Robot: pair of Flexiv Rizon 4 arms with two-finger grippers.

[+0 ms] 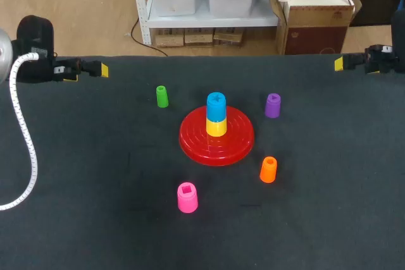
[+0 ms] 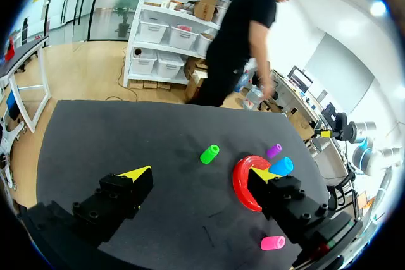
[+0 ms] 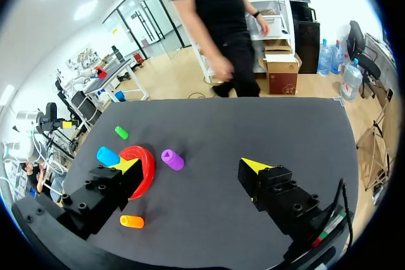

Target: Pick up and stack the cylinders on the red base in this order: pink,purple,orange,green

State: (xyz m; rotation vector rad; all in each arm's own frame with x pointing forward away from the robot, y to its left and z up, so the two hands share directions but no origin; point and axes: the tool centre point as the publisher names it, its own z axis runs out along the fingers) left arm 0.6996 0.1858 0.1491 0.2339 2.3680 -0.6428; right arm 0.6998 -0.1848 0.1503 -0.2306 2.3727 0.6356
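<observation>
Carrying red base mid-surface: dark matte table.

Red base; pink cylinder, purple cylinder, orange cylinder, green cylinder; black table.

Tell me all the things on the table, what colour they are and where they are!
table: 1, black, under everything
base: 1, red, middle of the table
yellow cylinder: 1, yellow, standing on the base
blue cylinder: 1, blue, on top of the yellow cylinder
green cylinder: 1, green, behind and left of the base
purple cylinder: 1, purple, behind and right of the base
orange cylinder: 1, orange, in front and right of the base
pink cylinder: 1, pink, in front of the base, a little left
left gripper: 1, black with yellow tips, far left edge, open, empty
right gripper: 1, black with yellow tips, far right edge, open, empty
</observation>
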